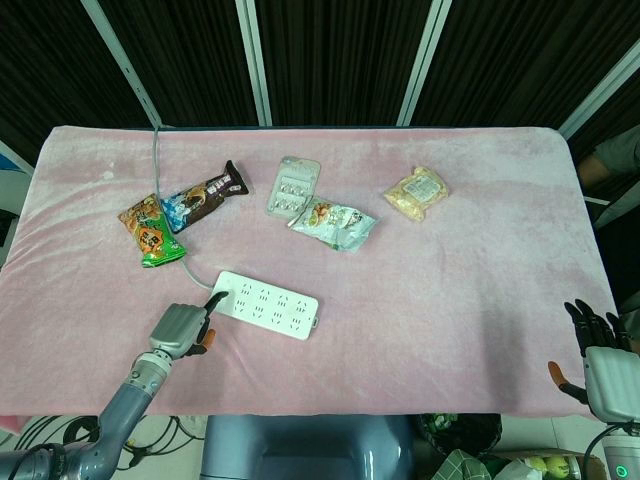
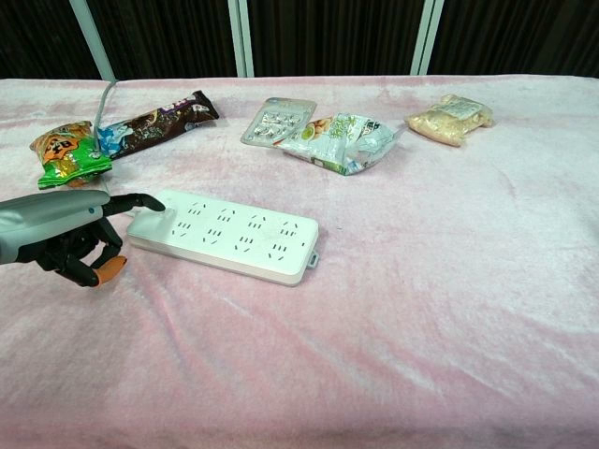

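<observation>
Head view looks steeply down over the whole table (image 1: pixel 480 300); chest view — lower, nearer, perhaps forward-tilted — shares its middle.

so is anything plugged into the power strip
No. Every socket on the white power strip shows bare in both views. Only its own grey cord leaves the end where the left hand rests one extended finger.

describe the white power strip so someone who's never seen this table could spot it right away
On the pink cloth covering the table, look toward the near left side, where the left hand touches one end with an outstretched finger. The power strip is the long white bar with rows of sockets, the only plain white item; the snack packets lie farther back.
</observation>
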